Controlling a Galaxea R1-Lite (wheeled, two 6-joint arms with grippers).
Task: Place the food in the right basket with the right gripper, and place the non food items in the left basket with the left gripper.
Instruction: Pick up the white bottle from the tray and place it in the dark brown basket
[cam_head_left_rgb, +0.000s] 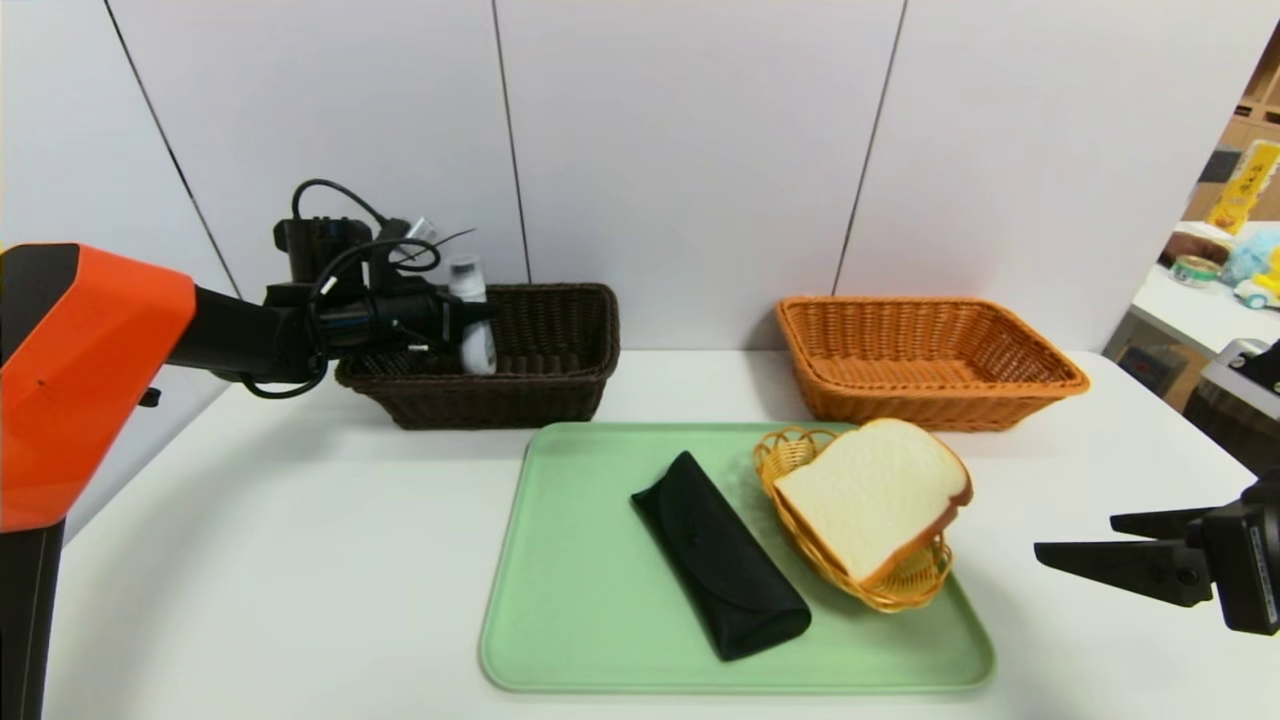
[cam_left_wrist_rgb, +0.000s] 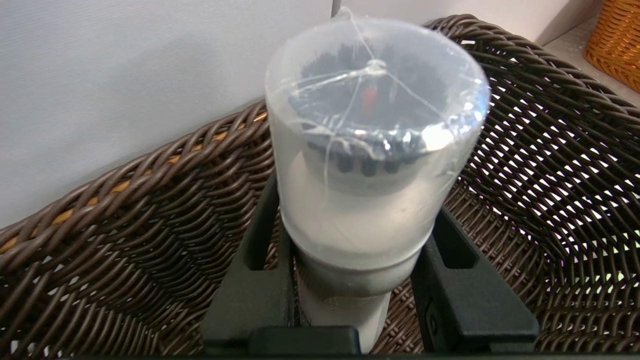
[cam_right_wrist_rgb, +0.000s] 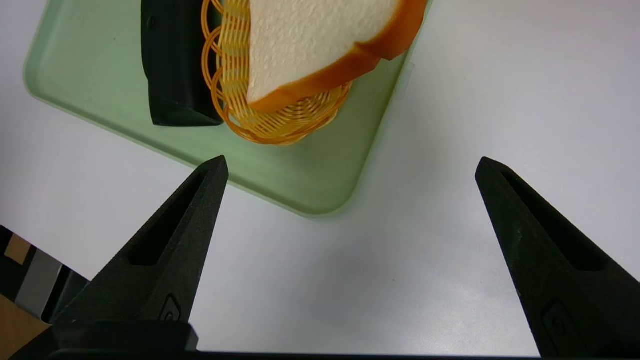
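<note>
Translucent bottle (cam_head_left_rgb: 472, 316) stands upright, seemingly, in left claw (cam_head_left_rgb: 470, 322).

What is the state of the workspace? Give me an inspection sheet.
Surface: white table bearing a green tray.
Job's things: bottle held over the dark brown basket; glasses case on the tray; bread on the small yellow dish; orange-tan basket holds nothing visible.
Clutter: nothing seen.
Grippers: left gripper shut on the bottle; right gripper open above the table, beside the tray.
Cables: black loops at the left wrist.
Surroundings: white wall panels; shelf goods far right.
</note>
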